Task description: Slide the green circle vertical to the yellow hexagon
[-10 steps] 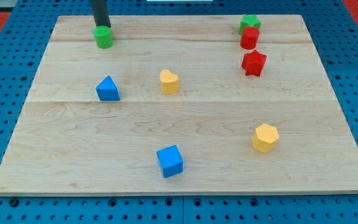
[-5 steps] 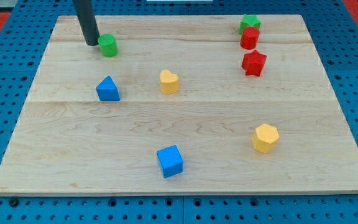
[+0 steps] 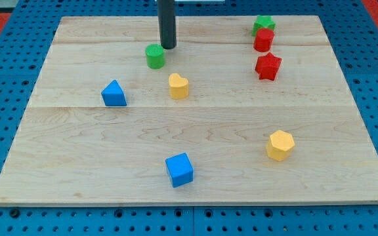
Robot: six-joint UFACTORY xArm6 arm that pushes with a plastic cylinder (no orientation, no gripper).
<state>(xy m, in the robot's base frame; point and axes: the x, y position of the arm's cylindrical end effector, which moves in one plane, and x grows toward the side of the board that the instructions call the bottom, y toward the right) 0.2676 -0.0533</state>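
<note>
Wooden table [image 3: 346, 177] sits on blue pegboard. Nearest: blue cube [image 3: 179, 170] at view's bottom, yellow hexagon [image 3: 280, 145] to view's right. Mid: blue triangle-ish block [image 3: 113, 94], yellow heart [image 3: 178, 86]. Farther: green circle [image 3: 155, 56], just up-left of heart, well apart from hexagon. My tip [image 3: 168, 47] just beside circle, its upper right. No claw on me, just rod. Far right: red star [image 3: 268, 66], red block [image 3: 263, 40], green star [image 3: 263, 23].
</note>
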